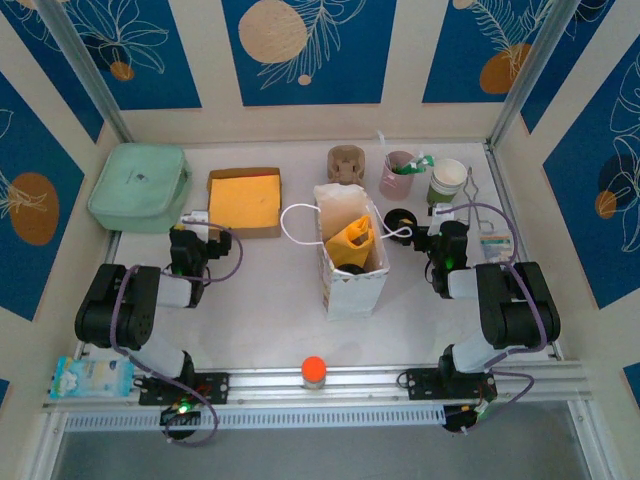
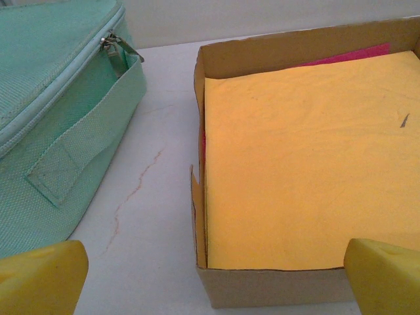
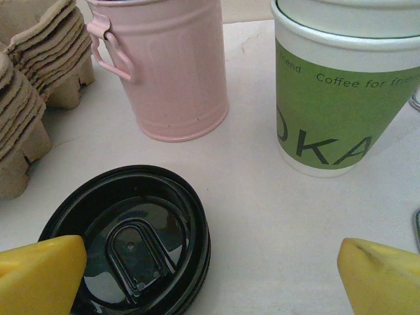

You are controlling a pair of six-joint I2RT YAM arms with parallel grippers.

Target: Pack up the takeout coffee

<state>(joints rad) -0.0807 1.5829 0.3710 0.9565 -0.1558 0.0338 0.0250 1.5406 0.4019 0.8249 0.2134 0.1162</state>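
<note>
Box (image 2: 262,289): held a yellow sheet (image 2: 308,164).
Paper bag (image 1: 355,290): held something yellow.
Black lid (image 3: 131,243): on the surface.
Left pincer (image 2: 210,279), right pincer (image 3: 210,275): spread, empty.

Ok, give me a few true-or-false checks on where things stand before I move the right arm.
1. The right claw is open, with the black lid just ahead of it. True.
2. The left claw is shut on the cardboard box. False: it is open, holding nothing, the box ahead of it.
3. The white paper bag lies flat on its side. False: it stands upright, open-topped, between the arms.
4. The pink pail stands between the cardboard carriers and a green cup. True.
</note>
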